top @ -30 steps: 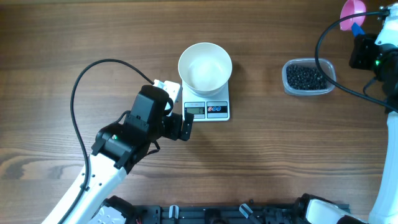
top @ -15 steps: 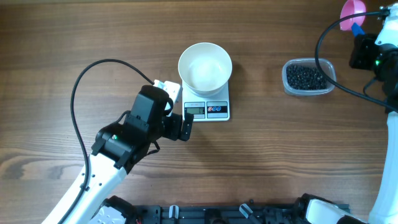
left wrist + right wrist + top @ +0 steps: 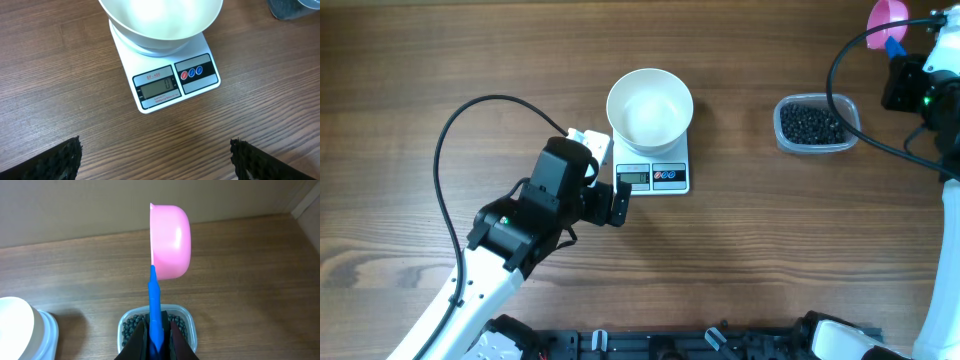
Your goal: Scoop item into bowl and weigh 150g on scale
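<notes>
The white bowl (image 3: 650, 108) sits centred on the kitchen scale (image 3: 653, 172), so anything tipped in is weighed directly; it looks empty. The left gripper (image 3: 159, 164) hangs just before the scale, jaws wide apart, holding nothing. The right gripper (image 3: 156, 339) is clamped on the blue handle of a pink scoop (image 3: 171, 241), raised near the clear tub (image 3: 780, 140) of black beads (image 3: 812, 124), probably ready to dip. The left wrist view shows the display at zero; only the right wrist view shows that grip

Open table (image 3: 740, 150) gap between scale (image 3: 653, 176) and tub (image 3: 779, 128); bowl (image 3: 650, 108) tops scale.
</notes>
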`<state>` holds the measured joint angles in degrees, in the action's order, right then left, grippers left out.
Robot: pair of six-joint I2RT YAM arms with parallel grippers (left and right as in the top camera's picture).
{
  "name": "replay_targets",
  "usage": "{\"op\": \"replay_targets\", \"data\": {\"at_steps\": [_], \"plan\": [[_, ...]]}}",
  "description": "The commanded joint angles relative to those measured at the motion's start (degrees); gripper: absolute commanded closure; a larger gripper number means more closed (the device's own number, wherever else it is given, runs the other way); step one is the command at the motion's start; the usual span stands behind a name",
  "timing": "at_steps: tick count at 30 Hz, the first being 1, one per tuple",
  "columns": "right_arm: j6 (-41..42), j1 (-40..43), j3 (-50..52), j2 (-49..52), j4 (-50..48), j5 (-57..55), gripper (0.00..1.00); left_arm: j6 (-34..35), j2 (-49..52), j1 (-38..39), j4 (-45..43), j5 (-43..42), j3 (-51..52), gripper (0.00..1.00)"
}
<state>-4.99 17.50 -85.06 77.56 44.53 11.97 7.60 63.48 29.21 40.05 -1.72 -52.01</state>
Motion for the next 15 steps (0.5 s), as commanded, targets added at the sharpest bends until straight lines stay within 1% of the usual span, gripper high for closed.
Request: {"op": "replay_targets", "data": {"at_steps": [1, 5, 9, 15], "plan": [[0.7, -0.3, -0.7, 0.0, -0.4, 3.0, 0.96, -1.2, 0.1, 0.3, 0.0, 0.5, -0.2, 0.00], [0.8, -0.3, -0.7, 0.0, -1.9, 6.7, 0.96, -1.2, 0.1, 0.3, 0.0, 0.5, -0.2, 0.00], [3.6, -0.3, -0.7, 0.0, -3.2, 9.7, 0.96, -1.2, 0.1, 0.3, 0.0, 0.5, -0.2, 0.00], [5.4, -0.3, -0.7, 0.5, -3.6, 10.6, 0.96, -1.2, 0.1, 0.3, 0.0, 0.5, -0.2, 0.00]]}}
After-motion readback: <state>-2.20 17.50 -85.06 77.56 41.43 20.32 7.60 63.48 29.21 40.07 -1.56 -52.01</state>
